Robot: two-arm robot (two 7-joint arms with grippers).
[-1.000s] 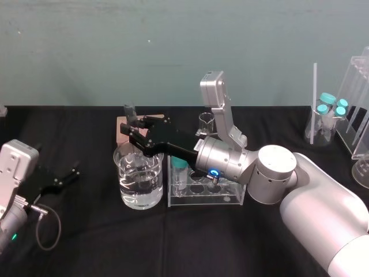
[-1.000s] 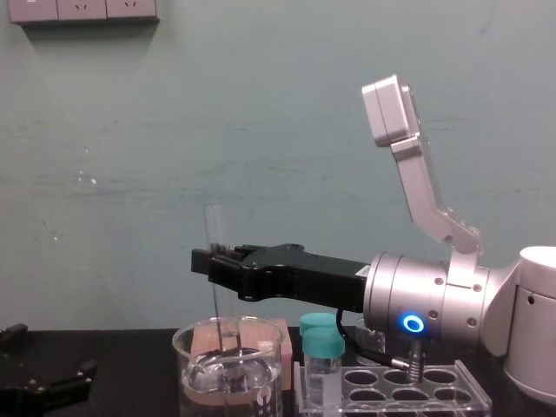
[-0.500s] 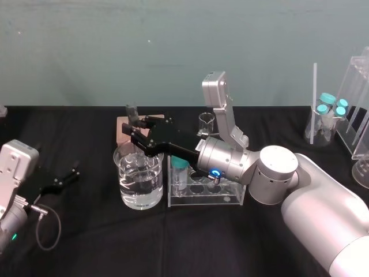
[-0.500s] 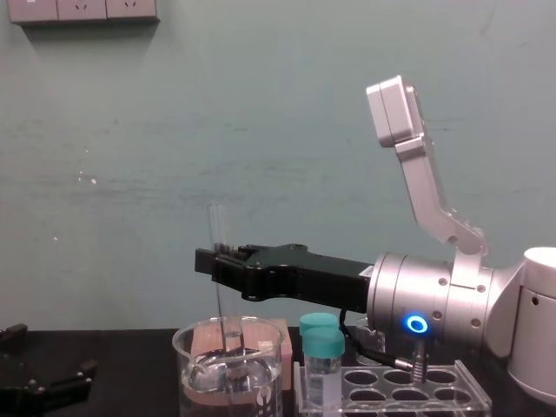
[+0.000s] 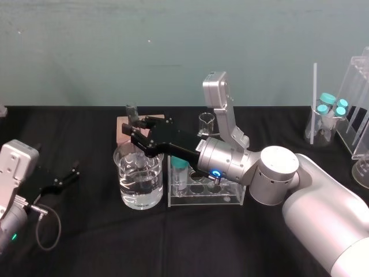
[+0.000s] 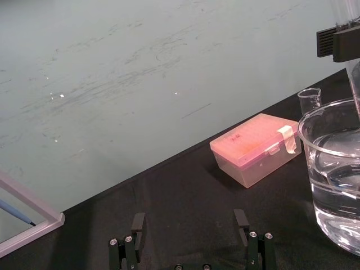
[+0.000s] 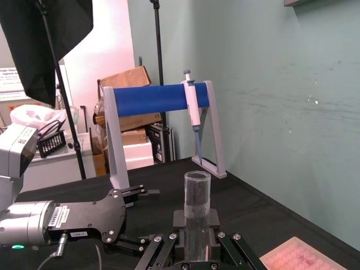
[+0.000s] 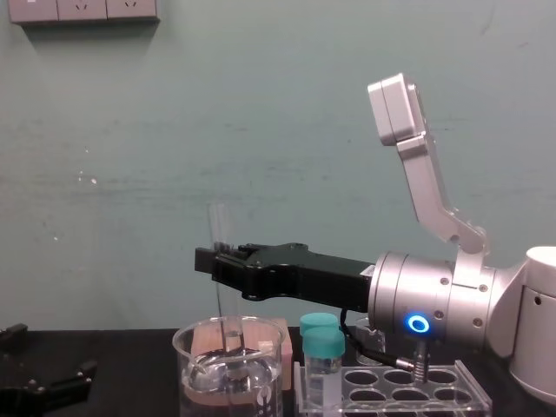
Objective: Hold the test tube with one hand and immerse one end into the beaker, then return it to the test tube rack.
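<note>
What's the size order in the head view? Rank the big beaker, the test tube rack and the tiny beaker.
Largest: test tube rack and beaker, about alike, unranked.
Smallest: tiny beaker, though farther back.

beaker (image 5: 138,193) sits left of test tube rack (image 5: 226,199).

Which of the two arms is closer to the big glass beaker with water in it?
Right. The right gripper hangs just above the beaker, shut on the test tube that reaches down into it. The left gripper sits open, well apart on the beaker's left.
</note>
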